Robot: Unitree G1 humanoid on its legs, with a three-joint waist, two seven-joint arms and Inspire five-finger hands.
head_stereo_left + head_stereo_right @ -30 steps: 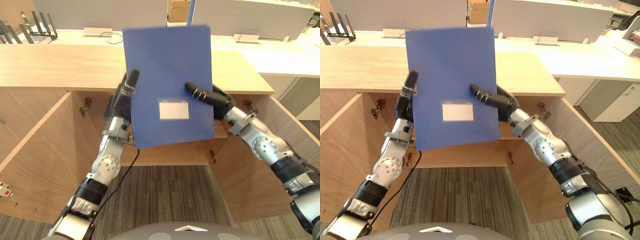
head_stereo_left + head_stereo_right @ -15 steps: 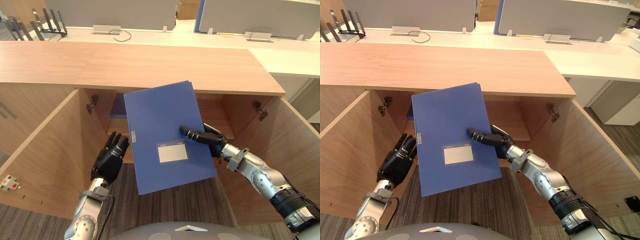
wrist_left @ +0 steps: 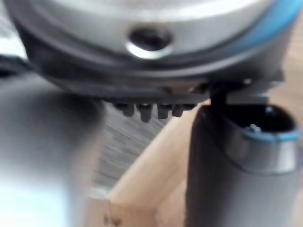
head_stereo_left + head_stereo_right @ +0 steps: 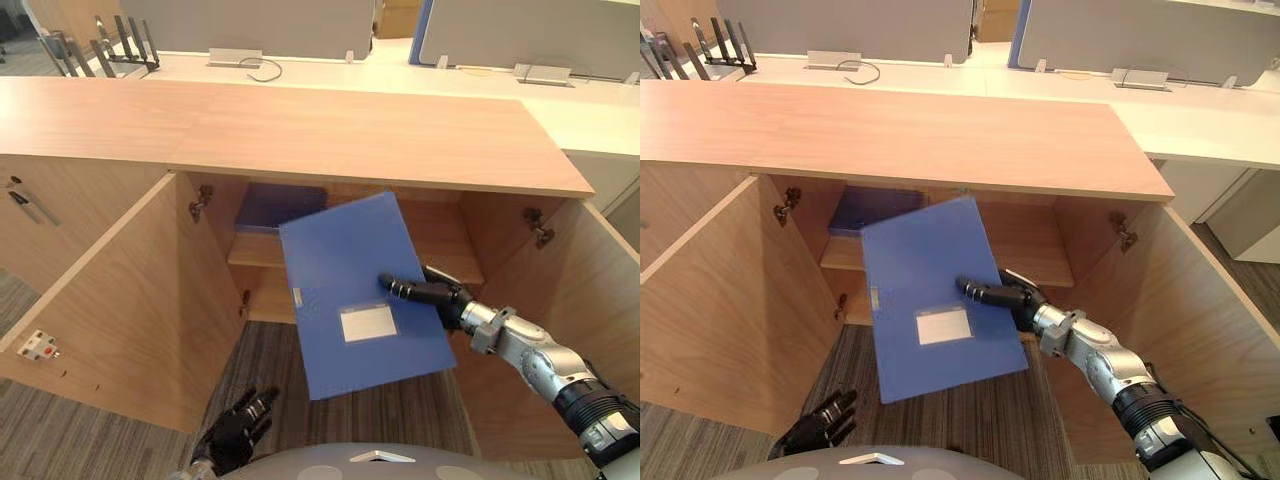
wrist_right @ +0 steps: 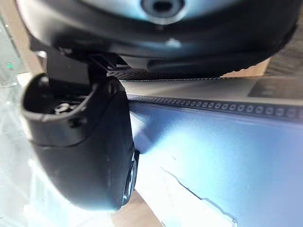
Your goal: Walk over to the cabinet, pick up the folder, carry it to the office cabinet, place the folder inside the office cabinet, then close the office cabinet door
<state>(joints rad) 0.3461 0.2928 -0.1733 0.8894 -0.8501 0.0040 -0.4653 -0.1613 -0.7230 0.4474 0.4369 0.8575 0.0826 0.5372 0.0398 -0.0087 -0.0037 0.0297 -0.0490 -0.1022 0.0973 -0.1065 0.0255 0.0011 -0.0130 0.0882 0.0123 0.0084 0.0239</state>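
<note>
- The left robot hand (image 4: 235, 437) hangs low and nearest, above the carpet, with its fingers relaxed and spread. It grasps nothing and takes no part in the carry.
- The folder (image 4: 340, 270) is in the air in front of the open office cabinet (image 4: 350, 130). It is tilted, with its upper edge level with the opening and its lower corner over the carpet.
- The right robot hand (image 4: 440, 298) alone grips the folder, thumb pressed on its labelled front face and fingers behind it. The right arm reaches forward from the right side.
- Both doors stand wide open, the left door (image 4: 110, 300) and the right door (image 4: 600, 300).
- Inside, a shelf (image 4: 255, 250) carries a second dark blue folder (image 4: 280, 205), lying flat towards the left.
- Judging from this, the pickup and the carry are done. The folder has yet to be slid inside and let go, and then the doors have yet to be shut.
- Beyond the cabinet is a white table (image 4: 330, 72).
</note>
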